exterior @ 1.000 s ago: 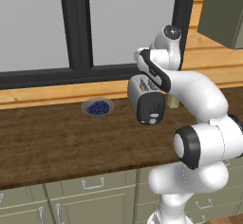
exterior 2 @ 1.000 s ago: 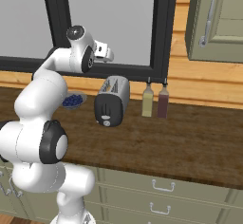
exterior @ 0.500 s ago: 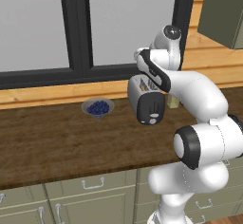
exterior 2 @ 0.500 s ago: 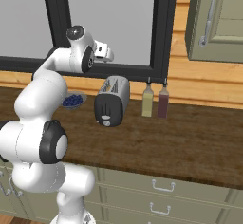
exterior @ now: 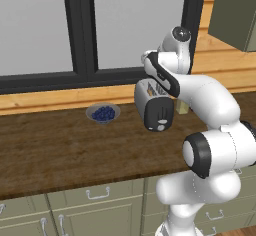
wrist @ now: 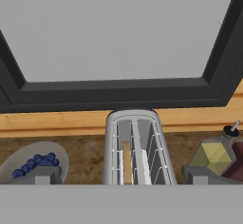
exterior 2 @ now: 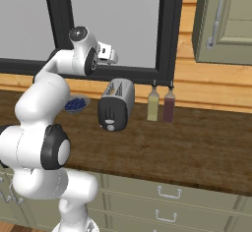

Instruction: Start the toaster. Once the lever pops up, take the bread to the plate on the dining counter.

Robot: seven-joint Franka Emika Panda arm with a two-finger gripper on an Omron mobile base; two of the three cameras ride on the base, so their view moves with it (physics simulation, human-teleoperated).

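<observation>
The silver-white toaster (exterior: 152, 100) (exterior 2: 118, 103) stands on the wooden worktop below the window, its black end face toward me. The lever (exterior: 160, 115) is a small pale tab on that face, above the round white knob (exterior: 159, 127). In the hand view I look down into the toaster (wrist: 137, 144), and the bread (wrist: 126, 163) sits low in its left slot. My gripper (exterior 2: 111, 54) (wrist: 121, 175) hangs open above the toaster, touching nothing, with its fingertips (wrist: 42, 174) wide apart on either side. The plate and the dining counter are out of view.
A grey bowl of blueberries (exterior: 103, 113) (wrist: 33, 163) sits left of the toaster. Two bottles (exterior 2: 153, 104) (exterior 2: 169, 105) stand close on its right, by the window sill. A wall cabinet (exterior 2: 221, 19) hangs at the upper right. Grey-green drawers (exterior: 95, 200) run under the worktop.
</observation>
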